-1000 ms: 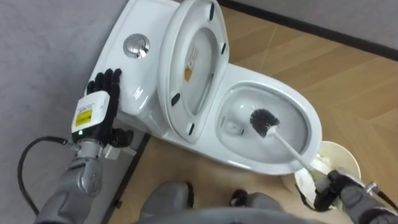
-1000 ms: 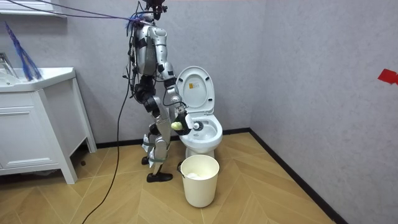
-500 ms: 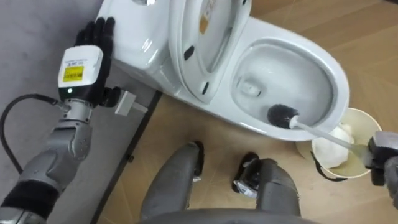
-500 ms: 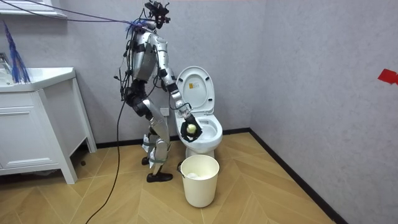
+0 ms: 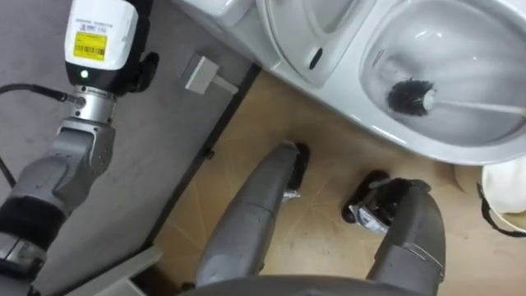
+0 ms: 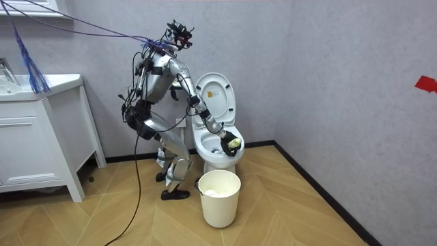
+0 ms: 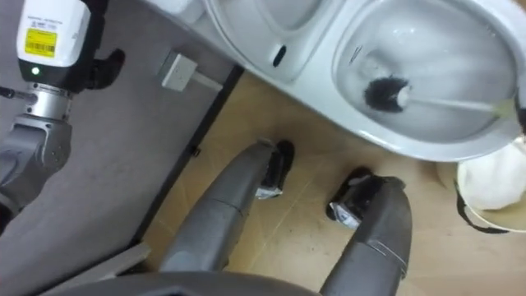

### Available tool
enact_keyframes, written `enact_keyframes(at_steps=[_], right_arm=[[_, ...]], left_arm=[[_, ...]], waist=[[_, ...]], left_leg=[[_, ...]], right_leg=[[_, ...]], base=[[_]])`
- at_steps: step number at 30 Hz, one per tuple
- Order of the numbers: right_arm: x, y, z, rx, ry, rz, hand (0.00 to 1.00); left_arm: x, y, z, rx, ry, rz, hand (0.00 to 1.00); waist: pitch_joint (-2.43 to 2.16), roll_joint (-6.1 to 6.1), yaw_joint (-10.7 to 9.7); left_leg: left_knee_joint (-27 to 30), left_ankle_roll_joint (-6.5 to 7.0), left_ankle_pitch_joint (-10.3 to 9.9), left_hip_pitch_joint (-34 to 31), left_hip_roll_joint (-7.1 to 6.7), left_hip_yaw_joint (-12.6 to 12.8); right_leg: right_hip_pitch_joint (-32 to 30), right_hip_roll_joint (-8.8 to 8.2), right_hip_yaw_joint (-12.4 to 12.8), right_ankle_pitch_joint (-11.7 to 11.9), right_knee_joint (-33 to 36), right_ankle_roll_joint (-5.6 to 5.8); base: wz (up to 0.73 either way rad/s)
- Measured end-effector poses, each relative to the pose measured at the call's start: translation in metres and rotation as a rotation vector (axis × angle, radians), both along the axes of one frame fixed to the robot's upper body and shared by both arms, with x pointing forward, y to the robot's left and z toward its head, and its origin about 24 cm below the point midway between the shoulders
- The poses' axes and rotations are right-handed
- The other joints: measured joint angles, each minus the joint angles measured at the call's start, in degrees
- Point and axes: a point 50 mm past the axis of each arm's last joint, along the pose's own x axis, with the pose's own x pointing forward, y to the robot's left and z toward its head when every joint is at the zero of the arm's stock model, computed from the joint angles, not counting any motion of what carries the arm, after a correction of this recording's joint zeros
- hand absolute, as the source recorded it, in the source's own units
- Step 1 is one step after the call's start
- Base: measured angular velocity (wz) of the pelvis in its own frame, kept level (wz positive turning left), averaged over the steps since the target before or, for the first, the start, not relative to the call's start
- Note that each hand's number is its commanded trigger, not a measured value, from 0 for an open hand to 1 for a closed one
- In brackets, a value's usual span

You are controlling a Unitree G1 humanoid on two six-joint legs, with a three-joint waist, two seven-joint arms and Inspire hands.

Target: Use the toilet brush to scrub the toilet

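Since half a second ago the robot has bent further over the toilet, and the toilet brush [image 5: 408, 95] has gone from the near lip of the toilet bowl [image 5: 374, 123] to lower on its inner wall.

Left eye view: the dark bristle head lies against the wet porcelain inside the bowl, and its pale handle runs off to the right above the rim. The raised seat [image 5: 288, 33] stands at the bowl's back. The left hand [image 5: 100, 41] is up beside the bowl's left; I cannot tell how it is set, as the picture's top edge cuts it off. A white bin [image 5: 505, 193] sits just right of the bowl.

Room view: the robot stands at the bowl's left side, leaning well forward, with the right hand [image 6: 229, 143] low over the bowl's opening.

Right eye view: the handle ends at a dark sliver of the right hand on the bowl's right edge, which I judge to be clasped round the handle, since the brush hangs level.

To scrub well, I judge that the bristles should stay pressed to the porcelain and travel round the whole inner wall and up under the rim, in short strokes. The head should stay below the rim, so nothing flicks onto the floor or into the bin. With the body bent this far, slow sweeps would keep it steady.
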Motion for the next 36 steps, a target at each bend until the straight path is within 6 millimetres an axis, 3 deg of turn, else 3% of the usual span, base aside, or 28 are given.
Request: enact_keyframes(at_steps=[5,13,16,22,31,34,36], right_arm=[[0.012,0.002,0.012,0.008,-0.055,-0.008,1.00],[0.036,0.020,0.017,0.377,-0.371,-0.163,1.00],[0.037,0.025,0.011,0.453,-0.437,-0.198,1.00],[0.039,0.031,0.004,0.590,-0.531,-0.264,1.00],[0.043,0.046,-0.008,0.586,-0.475,-0.219,1.00],[0.048,0.061,-0.016,0.547,-0.394,-0.146,1.00],[0.049,0.073,-0.025,0.490,-0.303,-0.071,1.00]], left_arm=[[0.007,0.004,0.004,0.057,-0.034,0.019,0.00],[0.007,0.019,0.018,0.109,-0.151,0.083,0.00],[0.007,0.020,0.020,0.113,-0.174,0.090,0.00],[0.007,0.021,0.023,0.116,-0.209,0.105,0.00],[0.006,0.020,0.022,0.132,-0.203,0.118,0.00],[0.005,0.020,0.019,0.180,-0.174,0.120,0.00],[0.004,0.019,0.016,0.204,-0.162,0.113,0.00]], waist=[[0.43,-0.99,-0.29],[1.10,-4.33,-3.24],[1.16,-4.89,-3.80],[1.14,-5.35,-5.67],[1.11,-5.58,-6.50],[1.02,-5.08,-5.96],[1.00,-3.93,-4.66]], left_leg=[[3.01,-0.03,-0.41,-3.40,-0.02,0.11],[5.05,-0.37,-0.21,-7.41,0.26,0.22],[5.18,-0.44,-0.18,-7.54,0.26,0.12],[5.30,-0.77,0.13,-7.92,-0.59,-1.01],[5.15,-0.58,0.12,-6.62,-0.51,-1.17],[5.07,-0.52,-0.19,-4.94,-0.33,-1.19],[5.08,-0.53,-0.62,-3.67,-0.28,-1.24]], right_leg=[[-3.18,-0.76,0.15,-0.75,3.16,-0.73],[-7.30,-0.72,0.61,-0.60,5.33,-1.36],[-7.31,-0.62,0.61,-0.58,5.32,-1.39],[-7.17,-0.90,-0.06,-0.49,5.25,-1.36],[-5.66,-0.40,-0.05,-0.16,4.54,-0.85],[-3.85,-0.32,-0.26,-0.18,4.09,-0.84],[-2.39,-0.28,-0.44,-0.41,3.73,-0.37]], base=[[0.01],[-0.01],[0.00],[0.05],[-0.01],[-0.05],[0.00]])
